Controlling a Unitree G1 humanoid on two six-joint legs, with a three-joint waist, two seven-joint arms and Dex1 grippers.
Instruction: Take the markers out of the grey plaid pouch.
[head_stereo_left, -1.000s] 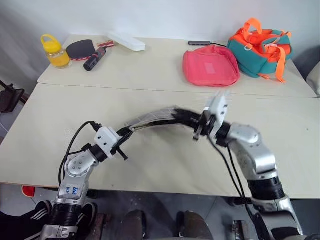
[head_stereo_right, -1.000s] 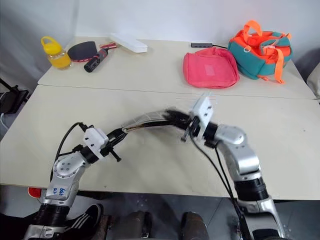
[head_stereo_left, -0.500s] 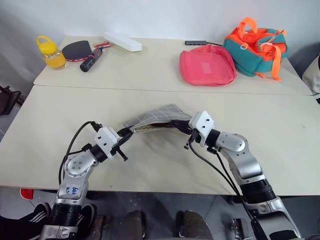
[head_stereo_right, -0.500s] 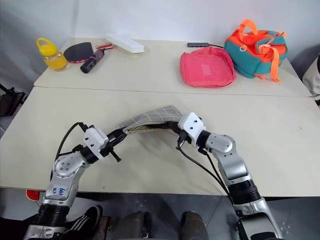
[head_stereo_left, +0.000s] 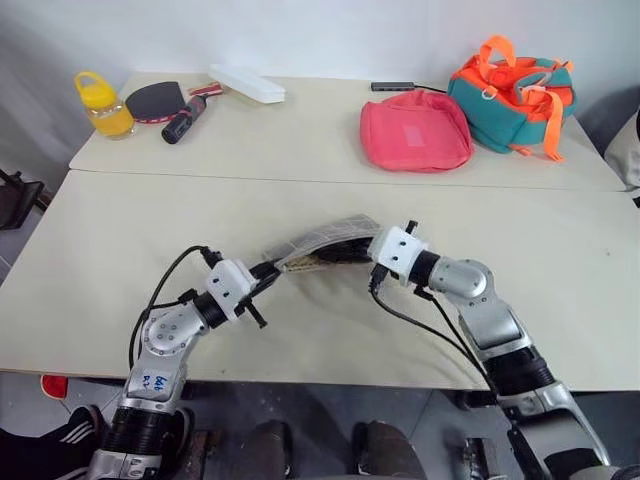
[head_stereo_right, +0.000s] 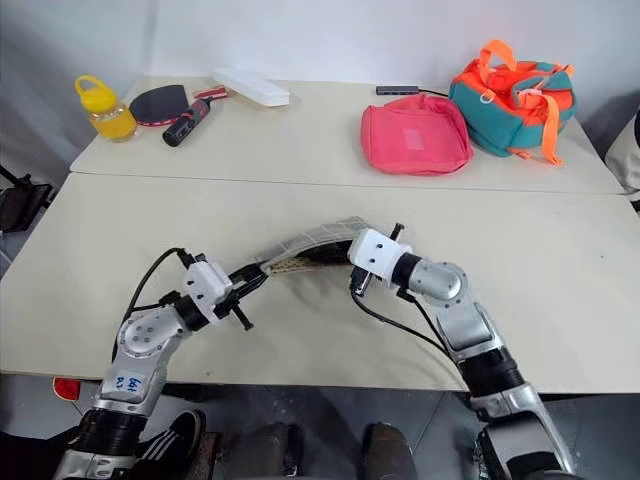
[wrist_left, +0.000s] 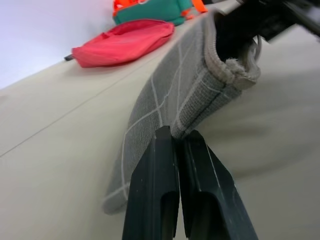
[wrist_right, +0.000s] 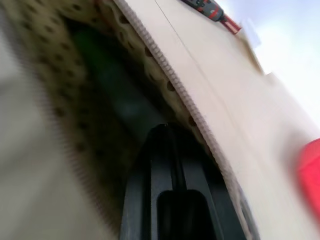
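Grey plaid pouch (head_stereo_left: 325, 240) hangs arched between both claws above the near table (head_stereo_left: 120, 260), long axis running left gripper (wrist_left: 176, 137) to right gripper (head_stereo_right: 335, 252). Left clamped tight on the pouch's end seam. Right's fingers sit inside the open mouth, shut. Bare tabletop all around; pink pouch (head_stereo_left: 415, 130) well beyond.

Pink pouch (head_stereo_left: 415, 131) beside teal-orange bag (head_stereo_left: 515, 92); yellow bottle (head_stereo_left: 100, 102), paddle (head_stereo_left: 162, 98) opposite.
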